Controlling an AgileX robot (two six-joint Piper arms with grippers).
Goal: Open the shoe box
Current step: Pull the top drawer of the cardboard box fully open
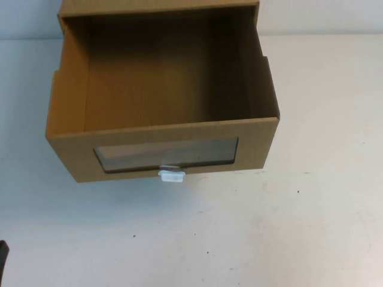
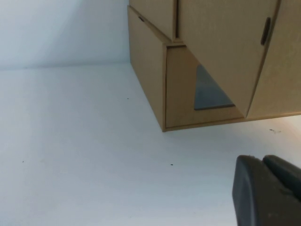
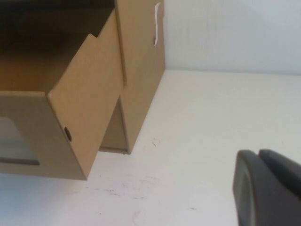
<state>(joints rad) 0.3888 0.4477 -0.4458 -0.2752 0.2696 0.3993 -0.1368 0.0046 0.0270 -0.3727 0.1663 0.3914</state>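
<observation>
Cardboard shoe box [image 1: 254,146] stands open between left pincer [image 2: 262,165] and right pincer [image 3: 257,157]

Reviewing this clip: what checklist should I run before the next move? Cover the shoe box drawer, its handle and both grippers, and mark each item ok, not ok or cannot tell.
1. Drawer pulled forward out of the sleeve, inside exposed: ok.
2. Nothing lying in the drawer: ok, only bare cardboard shows.
3. White handle free, with no gripper on it: ok.
4. Left gripper off the box, over the table, shut and holding nothing: ok.
5. Right gripper off the box on its other side, shut and holding nothing: ok.
6. Drawer out as far as it will travel: cannot tell.
</observation>
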